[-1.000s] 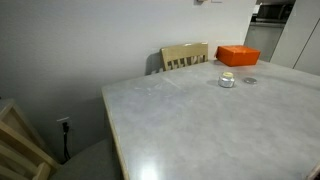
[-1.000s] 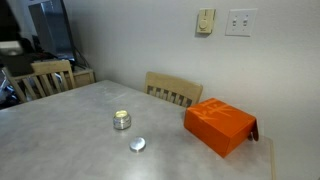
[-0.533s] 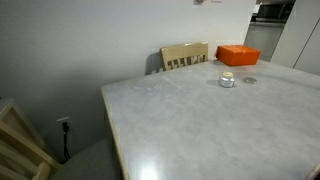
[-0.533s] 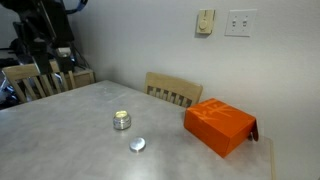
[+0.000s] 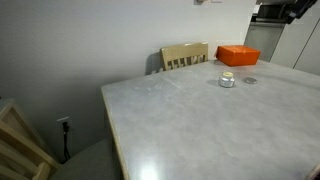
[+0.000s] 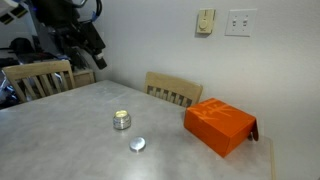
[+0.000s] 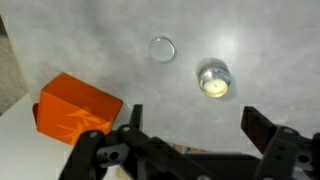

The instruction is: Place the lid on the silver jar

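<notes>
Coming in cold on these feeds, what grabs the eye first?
The bright orange box near the table's edge stands out most against the grey tabletop. Next come the small silver jar and the flat lid, which lies on the table beside it, not touching it. In the wrist view the open end effector hangs above them, holding nothing.

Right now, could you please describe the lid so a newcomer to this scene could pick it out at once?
On the pale grey table, look away from the big orange box to the small shiny silver jar. The lid lies flat on the tabletop beside it, not touching: a thin grey disc, whereas the jar stands taller with a pale top.
</notes>
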`<action>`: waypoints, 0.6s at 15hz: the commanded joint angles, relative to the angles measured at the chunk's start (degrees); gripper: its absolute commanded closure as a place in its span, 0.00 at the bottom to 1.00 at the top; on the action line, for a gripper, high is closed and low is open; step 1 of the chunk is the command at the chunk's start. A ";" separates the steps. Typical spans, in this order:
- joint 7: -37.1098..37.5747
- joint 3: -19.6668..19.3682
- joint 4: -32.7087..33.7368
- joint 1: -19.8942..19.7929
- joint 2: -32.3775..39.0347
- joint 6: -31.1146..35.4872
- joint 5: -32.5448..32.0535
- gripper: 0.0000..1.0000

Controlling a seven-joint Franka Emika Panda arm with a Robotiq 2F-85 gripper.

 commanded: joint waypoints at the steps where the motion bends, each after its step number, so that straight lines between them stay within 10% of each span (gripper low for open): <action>1: -11.27 -0.99 1.77 4.75 12.82 15.85 13.39 0.00; 3: -19.69 -3.63 5.26 12.13 18.96 14.98 23.93 0.00; 5: -17.42 2.31 2.43 5.73 15.65 14.09 22.31 0.00; 9: -18.43 4.18 7.11 5.94 23.29 14.24 23.61 0.00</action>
